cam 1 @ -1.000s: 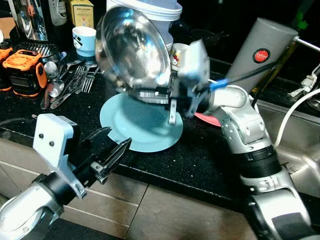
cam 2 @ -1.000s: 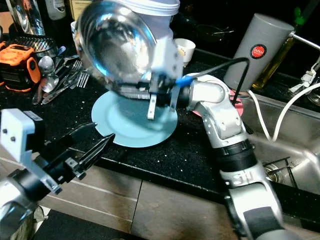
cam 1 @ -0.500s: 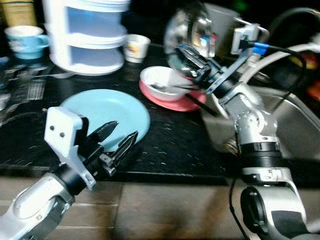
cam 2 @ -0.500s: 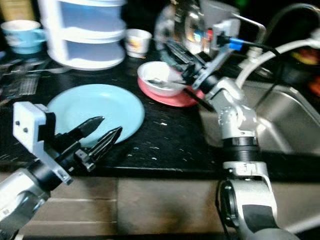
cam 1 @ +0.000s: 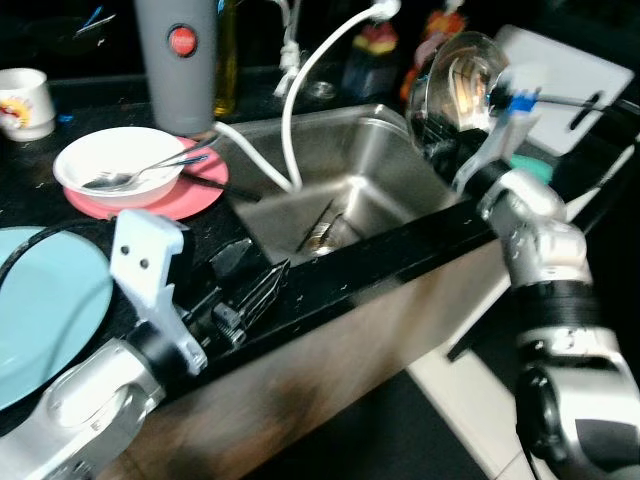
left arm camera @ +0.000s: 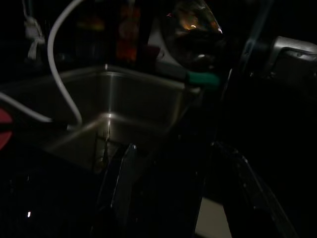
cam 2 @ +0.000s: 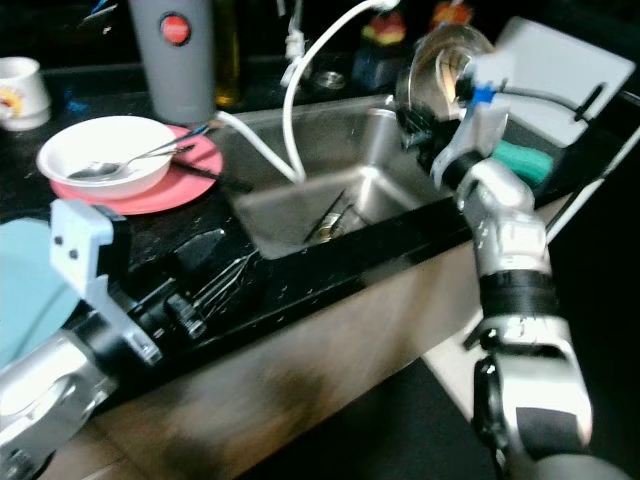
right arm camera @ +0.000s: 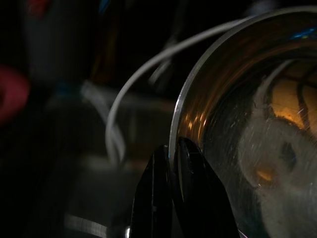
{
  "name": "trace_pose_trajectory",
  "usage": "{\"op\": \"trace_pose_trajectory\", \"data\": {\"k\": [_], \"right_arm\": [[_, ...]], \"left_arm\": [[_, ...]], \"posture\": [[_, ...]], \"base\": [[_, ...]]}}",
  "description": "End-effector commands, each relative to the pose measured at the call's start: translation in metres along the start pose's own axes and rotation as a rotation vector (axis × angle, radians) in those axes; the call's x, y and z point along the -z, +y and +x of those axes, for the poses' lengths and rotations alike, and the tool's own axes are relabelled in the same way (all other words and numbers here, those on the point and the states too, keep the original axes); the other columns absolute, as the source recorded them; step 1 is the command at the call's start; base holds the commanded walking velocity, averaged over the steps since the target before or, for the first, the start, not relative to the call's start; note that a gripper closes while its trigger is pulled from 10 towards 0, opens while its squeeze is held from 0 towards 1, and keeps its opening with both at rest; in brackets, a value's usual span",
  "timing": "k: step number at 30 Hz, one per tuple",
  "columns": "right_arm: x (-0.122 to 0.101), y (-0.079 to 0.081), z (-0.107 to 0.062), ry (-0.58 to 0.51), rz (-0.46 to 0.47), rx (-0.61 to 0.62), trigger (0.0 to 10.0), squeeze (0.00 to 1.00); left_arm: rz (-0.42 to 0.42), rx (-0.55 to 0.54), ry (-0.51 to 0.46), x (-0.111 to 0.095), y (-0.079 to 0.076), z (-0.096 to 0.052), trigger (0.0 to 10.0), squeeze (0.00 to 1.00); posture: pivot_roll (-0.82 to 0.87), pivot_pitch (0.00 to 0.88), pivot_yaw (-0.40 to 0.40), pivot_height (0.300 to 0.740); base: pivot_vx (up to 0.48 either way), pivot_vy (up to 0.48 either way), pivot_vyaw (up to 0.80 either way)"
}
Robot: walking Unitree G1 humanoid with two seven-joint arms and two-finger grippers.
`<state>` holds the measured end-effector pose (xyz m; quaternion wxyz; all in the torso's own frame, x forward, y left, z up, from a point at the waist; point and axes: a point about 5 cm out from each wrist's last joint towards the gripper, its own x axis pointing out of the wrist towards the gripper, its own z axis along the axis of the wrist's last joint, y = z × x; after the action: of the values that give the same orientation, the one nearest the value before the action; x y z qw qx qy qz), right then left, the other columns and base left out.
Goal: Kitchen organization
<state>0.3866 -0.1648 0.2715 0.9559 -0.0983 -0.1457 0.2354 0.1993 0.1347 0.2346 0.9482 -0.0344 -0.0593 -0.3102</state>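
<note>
At the far left edge of the head views lies the blue plate (cam 1: 40, 320), cut off by the frame; a second ago it sat in the middle, under the raised bowl. That shift belongs to the camera: the robot has turned to its right, and the whole scene has slid leftward. Above the plate, upper left, a white bowl (cam 1: 120, 165) with a spoon in it rests on a pink plate (cam 1: 190, 195), with a grey canister (cam 1: 180, 60) standing just behind them on the black tabletop (cam 1: 420, 250).

In the lower left the left claw (cam 1: 245, 295) hovers over the tabletop's front edge, its black fingers apart and holding nothing, much as they were a second ago.

In the middle now lies the steel sink (cam 1: 340, 190), with a white hose (cam 1: 300, 90) arching down into it; half a second ago only its corner showed at the right.

At the upper right, the right claw (right arm camera: 171, 163) is clamped on the rim of the steel bowl (cam 1: 455, 85), one finger on either side of the edge, as the right wrist view shows plainly. The bowl stands nearly on edge in the air, above the sink's far right corner, with a white cutting board (cam 1: 555, 65) behind it and something teal, perhaps a sponge (cam 2: 520, 160), beside the arm.

So the bowl has been carried from over the blue plate across to the sink side. I judge the carry nearly finished, with the set-down, in the basin or beside it, not yet made.
</note>
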Motion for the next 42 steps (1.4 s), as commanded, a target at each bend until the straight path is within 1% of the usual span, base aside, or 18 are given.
{"op": "trace_pose_trajectory", "data": {"k": [1, 9, 10, 11, 12, 14, 15, 21, 24, 25, 27, 28, 29, 32, 33, 34, 39, 42], "right_arm": [[0.006, 0.016, 0.006, 0.048, -0.106, -0.08, 10.0, 0.0], [0.016, 0.022, 0.012, 0.155, -0.228, -0.113, 10.0, 0.0], [0.019, 0.023, 0.013, 0.179, -0.256, -0.112, 10.0, 0.05], [0.022, 0.023, 0.013, 0.202, -0.277, -0.103, 10.0, 0.6], [0.026, 0.023, 0.013, 0.229, -0.3, -0.1, 10.0, 0.87], [0.029, 0.023, 0.013, 0.246, -0.321, -0.097, 10.0, 0.87], [0.031, 0.023, 0.013, 0.261, -0.339, -0.089, 10.0, 1.0], [0.033, 0.016, 0.01, 0.263, -0.32, -0.057, 10.0, 1.0], [0.028, 0.015, 0.011, 0.222, -0.291, -0.041, 10.0, 1.0], [0.02, 0.013, 0.013, 0.163, -0.228, -0.019, 10.0, 1.0], [0.02, 0.013, 0.013, 0.163, -0.228, -0.019, 10.0, 1.0], [0.013, 0.015, 0.015, 0.109, -0.166, -0.015, 10.0, 0.0], [0.013, 0.015, 0.015, 0.109, -0.166, -0.015, 10.0, 0.0], [-0.01, 0.03, 0.019, -0.078, 0.082, -0.108, 10.0, 0.0], [-0.01, 0.03, 0.019, -0.078, 0.082, -0.108, 10.0, 0.0], [-0.016, 0.035, 0.019, -0.128, 0.132, -0.147, 10.0, 0.0], [-0.021, 0.046, 0.02, -0.172, 0.158, -0.215, 10.0, 0.0], [-0.026, 0.063, 0.02, -0.211, 0.163, -0.318, 10.0, 0.0]], "left_arm": [[-0.001, -0.003, 0.005, 0.002, -0.002, 0.0, 10.0, 0.0], [0.006, -0.017, 0.001, 0.001, -0.001, 0.0, 10.0, 0.0], [0.007, -0.018, 0.001, 0.001, -0.001, 0.0, 10.0, 0.0], [0.008, -0.019, 0.001, 0.002, -0.001, 0.001, 10.0, 0.0], [0.01, -0.02, 0.001, 0.002, -0.001, 0.001, 10.0, 0.0], [0.012, -0.021, 0.001, 0.002, -0.001, 0.001, 10.0, 0.0], [0.014, -0.023, 0.002, 0.002, -0.001, 0.001, 10.0, 0.0], [0.018, -0.035, 0.002, 0.001, 0.001, -0.001, 10.0, 0.0], [0.018, -0.036, 0.001, 0.002, 0.0, 0.0, 10.0, 0.0], [0.015, -0.036, -0.003, 0.002, 0.0, 0.001, 10.0, 0.0], [0.015, -0.036, -0.003, 0.002, 0.0, 0.001, 10.0, 0.0], [0.015, -0.036, -0.004, 0.002, 0.0, 0.001, 10.0, 0.0], [0.015, -0.036, -0.004, 0.002, 0.0, 0.001, 10.0, 0.0], [0.018, -0.044, -0.005, 0.002, 0.001, 0.001, 10.0, 0.0], [0.018, -0.044, -0.005, 0.002, 0.001, 0.001, 10.0, 0.0], [0.019, -0.049, -0.007, 0.002, 0.002, 0.001, 10.0, 0.0], [0.021, -0.067, -0.015, 0.001, 0.004, 0.001, 10.0, 0.0], [0.031, -0.12, -0.033, 0.0, 0.009, -0.001, 10.0, 0.0]], "posture": [[0.23, 0.0, -0.132, 0.74], [0.23, 0.0, -0.134, 0.74], [0.23, 0.0, -0.134, 0.74], [0.23, 0.0, -0.133, 0.74], [0.23, 0.0, -0.134, 0.74], [0.23, 0.0, -0.135, 0.74], [0.24, 0.0, -0.136, 0.74], [0.23, 0.0, -0.133, 0.74], [0.23, 0.0, -0.134, 0.74], [0.22, 0.0, -0.132, 0.74], [0.22, 0.0, -0.132, 0.74], [0.22, 0.0, -0.133, 0.74], [0.22, 0.0, -0.133, 0.74], [0.22, 0.0, -0.135, 0.74], [0.22, 0.0, -0.135, 0.74], [0.22, 0.0, -0.135, 0.74], [0.23, 0.0, -0.138, 0.74], [0.24, 0.0, -0.143, 0.74]], "base": [[0.0, 0.0, 0.0], [0.0, 0.0, 0.0], [0.0, 0.0, 0.0], [0.0, 0.0, 0.0], [0.0, 0.0, 0.0], [0.0, 0.0, 0.0], [0.0, 0.0, 0.0], [0.0, 0.0, 0.0], [0.0, 0.0, 0.0], [0.0, 0.0, 0.0], [0.0, 0.0, 0.0], [0.0, 0.0, 0.0], [0.0, 0.0, 0.0], [0.0, 0.0, 0.0], [0.0, 0.0, 0.0], [0.0, 0.0, 0.0], [0.0, 0.0, 0.76], [0.0, 0.0, 0.76]]}}
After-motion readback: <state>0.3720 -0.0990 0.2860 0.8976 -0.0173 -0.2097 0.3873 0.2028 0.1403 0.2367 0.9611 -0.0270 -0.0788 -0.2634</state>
